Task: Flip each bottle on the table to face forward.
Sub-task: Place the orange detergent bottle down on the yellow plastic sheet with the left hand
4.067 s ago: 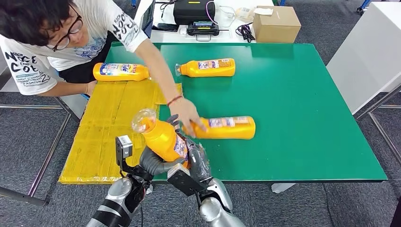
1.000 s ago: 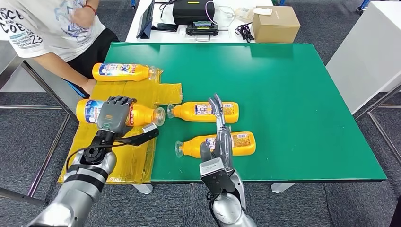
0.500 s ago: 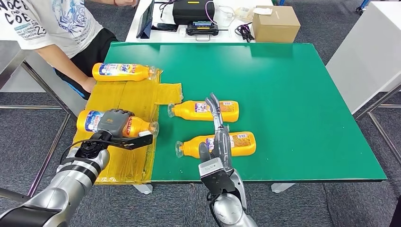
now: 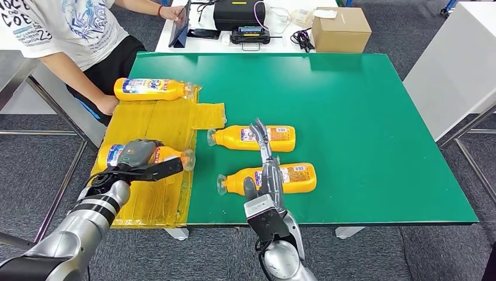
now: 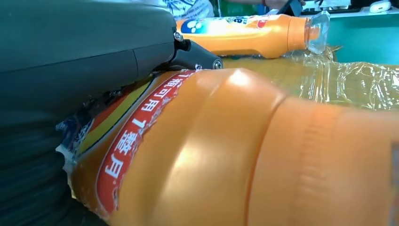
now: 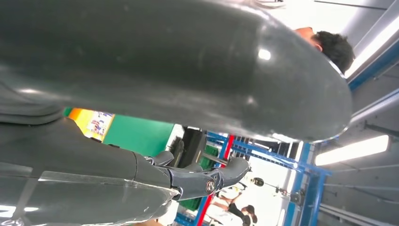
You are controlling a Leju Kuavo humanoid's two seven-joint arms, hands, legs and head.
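Four orange bottles lie on their sides. My left hand [image 4: 139,156] grips one bottle [image 4: 169,156] on the yellow mat [image 4: 153,117], its clear cap pointing right; up close the bottle [image 5: 244,155] shows a red label under my left hand [image 5: 70,70]. A second bottle [image 4: 153,89] lies at the mat's far end, also seen as the far bottle [image 5: 249,33]. Two more lie on the green table [image 4: 362,129]: a middle bottle [image 4: 279,138] and a near bottle [image 4: 295,177], caps left. My right hand [image 4: 268,181] hovers over these two, fingers straight and holding nothing; it also shows as my right hand [image 6: 164,70].
A person [image 4: 64,35] stands at the far left corner, one hand at a tablet [image 4: 180,26] on the white back table. A cardboard box [image 4: 341,29] and black devices sit there too. A white cabinet [image 4: 462,64] stands to the right.
My left hand has lowered its bottle onto the yellow mat. My right hand has shifted slightly left. The person has reached to the tablet on the back table.
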